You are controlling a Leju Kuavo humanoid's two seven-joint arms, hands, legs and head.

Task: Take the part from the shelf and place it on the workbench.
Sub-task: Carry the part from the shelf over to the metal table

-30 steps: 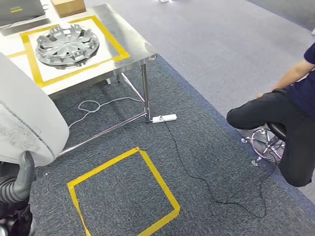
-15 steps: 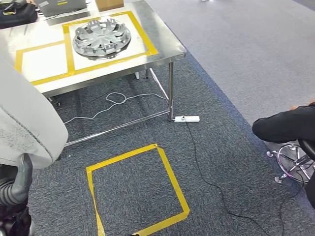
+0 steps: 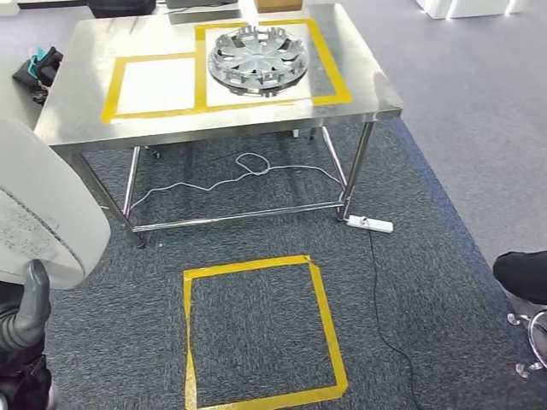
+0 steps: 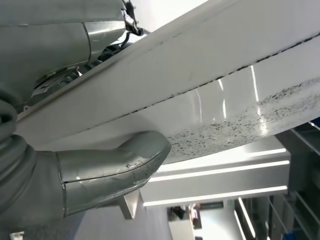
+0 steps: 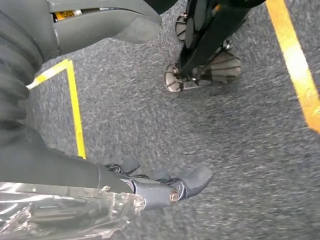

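Note:
A large white part [image 3: 45, 213], curved and speckled with black, fills the lower left of the head view. My left hand [image 3: 26, 329] holds it from below. In the left wrist view the grey thumb [image 4: 113, 167] presses against the white part [image 4: 211, 85]. The steel workbench [image 3: 84, 94] stands ahead, marked with two yellow-taped squares. The left square [image 3: 158, 85] is bare and white. A silver wheel cover [image 3: 258, 58] lies in the right one. My right hand [image 5: 75, 170] hangs over the carpet, fingers apart, holding nothing.
A yellow tape square [image 3: 248, 265] marks the carpet in front of the bench. A white power strip [image 3: 371, 225] and cables lie by the bench's right leg. A person's knee [image 3: 522, 275] and a stool base [image 3: 532, 342] sit at the right edge. A dark bag [image 3: 38, 67] lies beyond the bench's left end.
The camera has swung left: the workbench now sits in the middle of the view and the seated person has slid to the right edge. The white part stays in my left hand.

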